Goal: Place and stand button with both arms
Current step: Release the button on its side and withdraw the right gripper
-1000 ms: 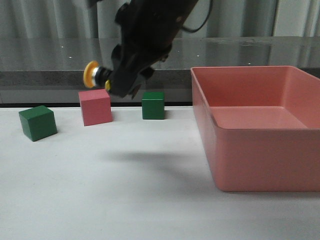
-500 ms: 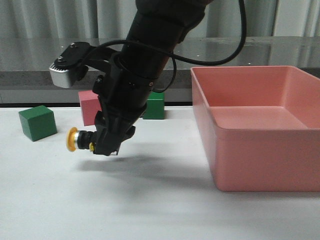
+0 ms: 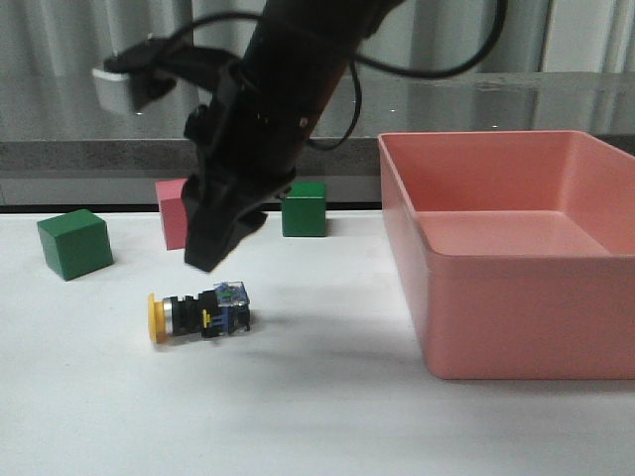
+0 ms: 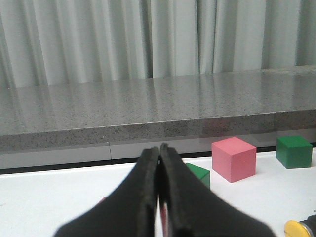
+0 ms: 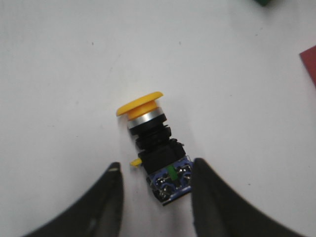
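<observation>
Lying on its side on the desk [image 3: 119, 397], the button [image 3: 198, 314] is placed but not stood up. Yellow cap points toward the robot's left, clear base block toward the pink bin [image 3: 516, 258]. So roughly half done by my read: the "place" part looks finished, the "stand" part is not.

Right tool [image 5: 157, 190] hangs just above the button, fingers spread wide, nothing in them. Wrist view shows the base end of the button between the two fingertips [image 5: 113, 173] but no contact that I can see. In the front view the tool is clearly clear of the button, up and slightly behind it.

Left tool [image 4: 159, 150] is fully closed, fingers pressed together, gripping nothing. It sits high over the desk to the robot's left; the yellow cap just shows at the edge of its view.

Two green cubes [image 3: 74, 243] [image 3: 304, 208] and a pink cube [image 3: 179, 213] sit behind, well clear of the button.

Left to do: tip the button upright onto its base block. Likely needs both tools, one to brace and one to lever, since the round body will want to roll.
</observation>
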Action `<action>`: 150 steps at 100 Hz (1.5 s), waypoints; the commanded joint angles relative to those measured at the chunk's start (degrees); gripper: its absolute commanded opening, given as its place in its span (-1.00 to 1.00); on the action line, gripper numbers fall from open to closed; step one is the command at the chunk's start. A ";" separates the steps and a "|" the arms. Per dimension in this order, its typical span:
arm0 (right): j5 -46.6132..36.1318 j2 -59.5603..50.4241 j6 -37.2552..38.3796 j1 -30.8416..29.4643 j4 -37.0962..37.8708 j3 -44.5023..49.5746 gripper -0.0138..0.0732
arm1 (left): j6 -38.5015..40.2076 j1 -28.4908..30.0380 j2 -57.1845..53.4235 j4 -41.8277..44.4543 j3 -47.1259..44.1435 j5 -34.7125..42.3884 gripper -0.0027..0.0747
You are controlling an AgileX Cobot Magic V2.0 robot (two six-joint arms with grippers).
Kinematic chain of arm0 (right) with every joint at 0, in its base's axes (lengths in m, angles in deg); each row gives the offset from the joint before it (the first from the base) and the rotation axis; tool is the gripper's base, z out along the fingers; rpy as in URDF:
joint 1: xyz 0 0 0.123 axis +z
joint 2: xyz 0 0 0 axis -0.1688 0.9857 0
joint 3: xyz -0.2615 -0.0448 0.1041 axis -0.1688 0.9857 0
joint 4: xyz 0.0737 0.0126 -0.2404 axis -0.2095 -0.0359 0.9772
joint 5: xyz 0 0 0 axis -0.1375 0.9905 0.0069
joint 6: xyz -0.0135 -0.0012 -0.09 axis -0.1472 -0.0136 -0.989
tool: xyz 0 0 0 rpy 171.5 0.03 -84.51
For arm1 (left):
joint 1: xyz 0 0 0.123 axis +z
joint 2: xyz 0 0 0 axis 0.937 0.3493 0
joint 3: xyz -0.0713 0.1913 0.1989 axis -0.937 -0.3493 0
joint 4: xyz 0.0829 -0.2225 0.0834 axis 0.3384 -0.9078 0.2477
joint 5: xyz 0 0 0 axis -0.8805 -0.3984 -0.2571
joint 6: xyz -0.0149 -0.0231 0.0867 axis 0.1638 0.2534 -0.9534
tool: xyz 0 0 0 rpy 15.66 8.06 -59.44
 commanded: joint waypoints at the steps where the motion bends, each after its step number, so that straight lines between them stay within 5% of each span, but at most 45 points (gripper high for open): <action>1: 0.64 -7.70 3.92 -0.70 -1.26 -1.91 -0.51 | 0.38 0.24 -1.66 -0.44 -2.58 4.46 -0.98; 7: 1.01 -10.51 6.12 -1.40 -1.20 -1.91 -0.87 | 0.38 0.24 -1.66 -0.44 -2.58 4.46 -0.98; 30: -6.63 -21.73 15.11 -8.51 -1.08 2.80 -0.82 | 0.38 0.24 -1.66 -0.44 -2.58 4.46 -0.98; 55: -24.36 -37.56 20.06 -21.93 -1.08 24.84 -0.82 | 0.38 0.24 -1.66 -0.44 -2.58 4.46 -0.98; 92: -27.99 -60.39 21.74 -37.02 -4.02 49.36 -0.82 | 0.38 0.24 -1.66 -0.44 -2.58 4.46 -0.98; 125: -28.53 -84.45 21.76 -38.98 -6.84 63.98 -0.82 | 0.38 0.24 -1.66 -0.44 -2.58 4.46 -0.98; 150: -26.26 -92.12 21.76 -38.98 -6.79 66.58 -0.82 | 0.38 0.24 -1.66 -0.44 -2.58 4.46 -0.98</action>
